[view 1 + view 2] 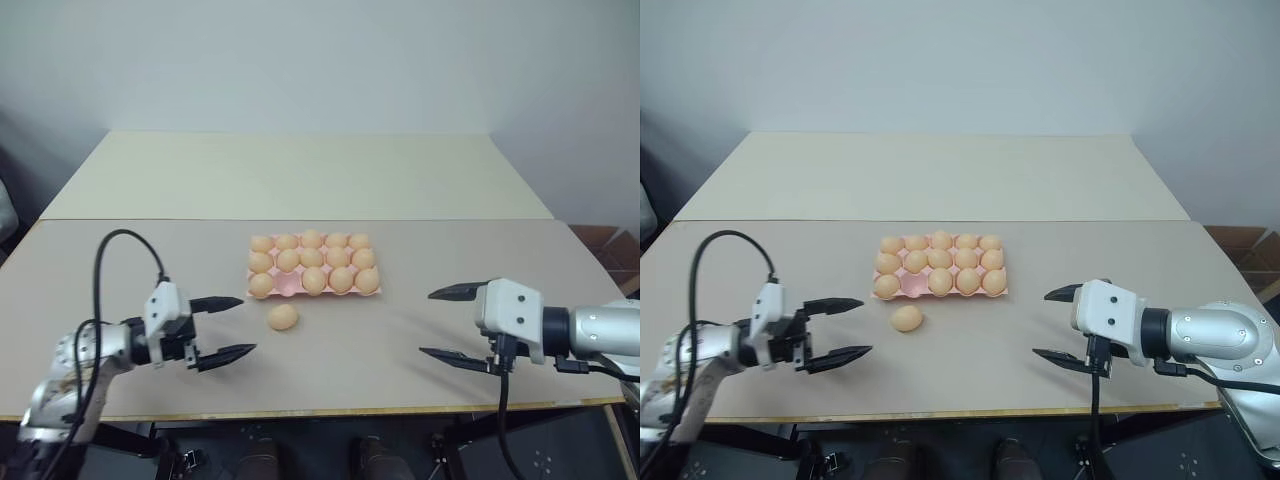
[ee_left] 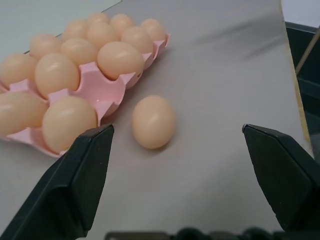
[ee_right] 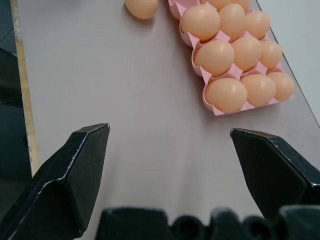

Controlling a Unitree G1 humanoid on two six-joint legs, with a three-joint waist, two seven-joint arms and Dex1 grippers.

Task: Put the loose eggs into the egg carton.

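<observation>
**One egg loose, one cup vacant**

Left gripper (image 1: pixel 228 327): fingers spread wide, nothing between them. It hangs just above the table (image 1: pixel 120 260) near the front edge, pointing toward the middle of the surface.

Loose egg (image 1: pixel 283 317): lying on its side on the bare tabletop, just in front of the egg carton (image 1: pixel 285 286) and apart from it — a narrow strip of table shows between the two in the left wrist view. It sits ahead of the left gripper's fingertips, not touched by them.

Egg carton: pale pink, lidless, flat on the table at centre. Fourteen cups hold eggs; the one empty cup is in the front row, second from the left (directly behind the loose egg).

Right gripper (image 1: pixel 440 323): fingers likewise fully apart and empty, held over the table well to the right of the carton, aimed inward.
</observation>
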